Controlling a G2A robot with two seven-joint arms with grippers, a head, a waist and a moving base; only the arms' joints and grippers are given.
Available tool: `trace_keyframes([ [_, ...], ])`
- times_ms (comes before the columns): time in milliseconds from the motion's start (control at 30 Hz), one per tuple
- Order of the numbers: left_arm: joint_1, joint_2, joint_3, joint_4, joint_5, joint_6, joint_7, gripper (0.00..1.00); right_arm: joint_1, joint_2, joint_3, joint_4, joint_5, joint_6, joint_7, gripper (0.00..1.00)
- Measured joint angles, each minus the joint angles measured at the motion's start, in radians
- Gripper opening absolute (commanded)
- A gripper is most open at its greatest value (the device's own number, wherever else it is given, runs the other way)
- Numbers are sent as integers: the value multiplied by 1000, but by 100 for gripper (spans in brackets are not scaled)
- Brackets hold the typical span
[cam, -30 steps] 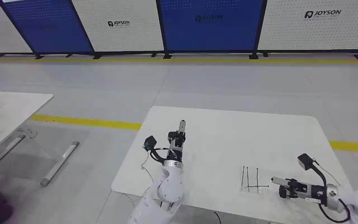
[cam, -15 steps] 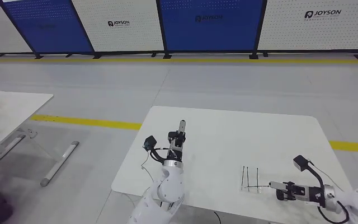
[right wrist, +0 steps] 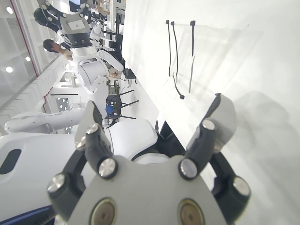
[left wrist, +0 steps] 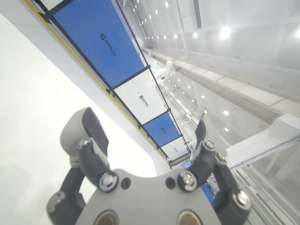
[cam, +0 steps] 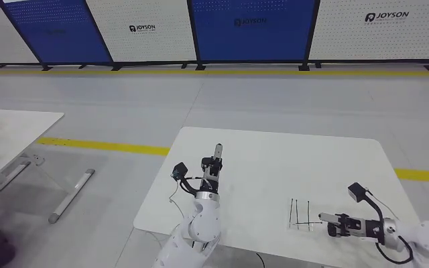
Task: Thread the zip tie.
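Black zip ties point(right wrist: 192, 38) lie loose and unthreaded near the desk's point(cam: 281, 161) right front corner, so nothing is begun, I'd say. The right end effector point(right wrist: 154, 105) hangs just beside them, spread and empty; the left end effector point(left wrist: 145, 115) — spread too — stands well apart.

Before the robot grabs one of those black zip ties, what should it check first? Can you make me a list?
1. The right end effector is open and empty: ok.
2. The left end effector is open, empty and held up away from the ties: ok.
3. The zip ties lie on the table in front of the right end effector: ok.
4. Each tie lies free of the others: not ok, at least two cross.
5. The clear sheet is under the ties, not over them: cannot tell.
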Motion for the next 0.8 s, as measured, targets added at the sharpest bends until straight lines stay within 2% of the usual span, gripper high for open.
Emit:
trace_keyframes([
  [67, 0, 0, 0, 0, 0, 0, 0, 100, 9, 0, -12, 9, -12, 16, -17, 97],
  [200, 0, 0, 0, 0, 0, 0, 0, 100, 30, -3, -37, 38, -16, 33, -35, 80],
  [233, 0, 0, 0, 0, 0, 0, 0, 100, 35, -3, -42, 47, -16, 35, -37, 72],
  [300, 0, 0, 0, 0, 0, 0, 0, 100, 48, -5, -55, 66, -16, 39, -40, 49],
  [333, 0, 0, 0, 0, 0, 0, 0, 100, 53, -5, -61, 74, -17, 40, -42, 47],
  [467, 0, 0, 0, 0, 0, 0, 0, 100, 68, -6, -78, 100, -21, 38, -46, 51],
  [500, 0, 0, 0, 0, 0, 0, 0, 100, 70, -6, -80, 104, -20, 36, -45, 55],
  [567, 0, 0, 0, 0, 0, 0, 0, 100, 72, -4, -81, 111, -18, 31, -42, 53],
  [633, 0, 0, 0, 0, 0, 0, 0, 100, 71, -3, -79, 114, -16, 28, -39, 57],
  [733, 0, 0, 0, 0, 0, 0, 0, 100, 63, 0, -76, 110, -16, 24, -37, 49],
  [800, 0, 0, 0, 0, 0, 0, 0, 100, 55, 3, -73, 103, -18, 23, -38, 48],
])
